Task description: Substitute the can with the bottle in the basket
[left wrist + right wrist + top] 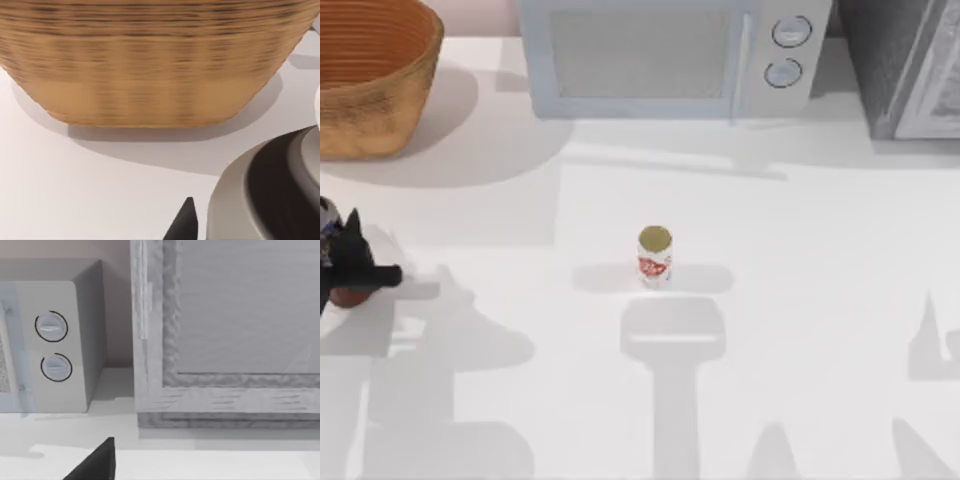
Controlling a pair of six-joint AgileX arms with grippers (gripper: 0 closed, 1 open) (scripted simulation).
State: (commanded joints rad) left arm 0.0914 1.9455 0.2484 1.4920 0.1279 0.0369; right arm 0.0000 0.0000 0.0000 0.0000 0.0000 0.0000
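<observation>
Right then, the left gripper (350, 262) was down at the far left edge of the table (800, 260), its dark fingers (352, 240) wrapped about the bottle (348, 296). A sliver of reddish-brown base peeked out just beneath those fingers, and a scrap of blue-and-white label showed beside them at the frame's edge. Whether the fingers were truly clamped on it or merely around it, I could not tell from above. From the left wrist, one dark fingertip (184, 222) poked up beside a rounded grey-and-dark shape close against the lens, which I could not identify with any certainty.

And the basket (375, 110) sat beyond the fingers, toward the back left corner, upright, its tan woven wall (150, 75) looming wide ahead of the wrist camera, clear of the fingertip with bare table between. No bottle and no can lay in the slice of ribbed orange interior that I could see.

Out in the open, the can (655, 256) stood upright at mid-table, gold top up, red markings facing front, well apart from the left fingers and from the basket.

Over on the right wrist camera, a single dark fingertip (97, 462) pointed toward a microwave (55, 345) and a grey cabinet (230, 335) at the back; its grip state I could not tell.
</observation>
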